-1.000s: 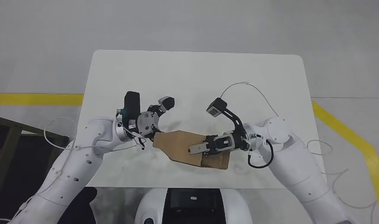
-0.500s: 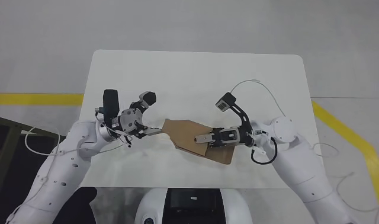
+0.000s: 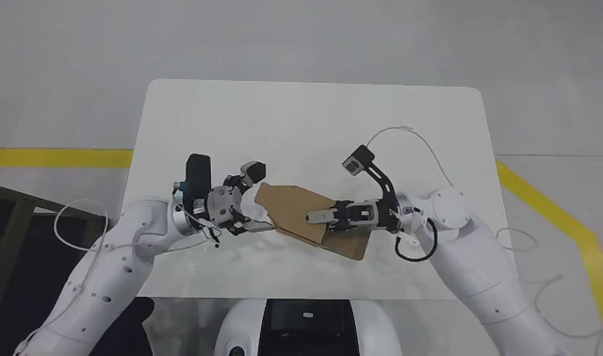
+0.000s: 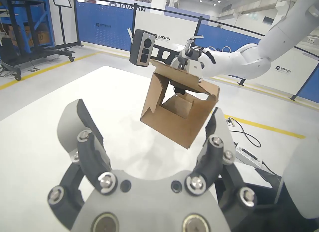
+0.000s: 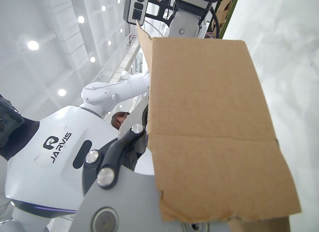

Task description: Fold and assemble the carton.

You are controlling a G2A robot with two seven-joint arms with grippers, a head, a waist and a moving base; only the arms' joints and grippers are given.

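The brown carton [image 3: 300,217] is a partly opened cardboard sleeve held above the white table [image 3: 311,121], near its front edge. My right gripper [image 3: 325,216] is shut on one panel of it; in the left wrist view it grips the carton [image 4: 179,113] from the far side, and the open end shows an inner flap. In the right wrist view a flat carton wall [image 5: 206,118] hides my own fingers. My left gripper [image 3: 252,202] is open at the carton's left end, its fingertips [image 4: 215,123] just short of the nearest corner.
A thin white cable [image 3: 400,135] loops over the table by the right arm. The table's front edge lies just below the carton in the top view. Yellow floor tape [image 3: 66,156] runs past both sides of the table.
My left gripper drew back to the left, then came back to the carton's left end. The right gripper shifted the carton slightly and kept hold of it.
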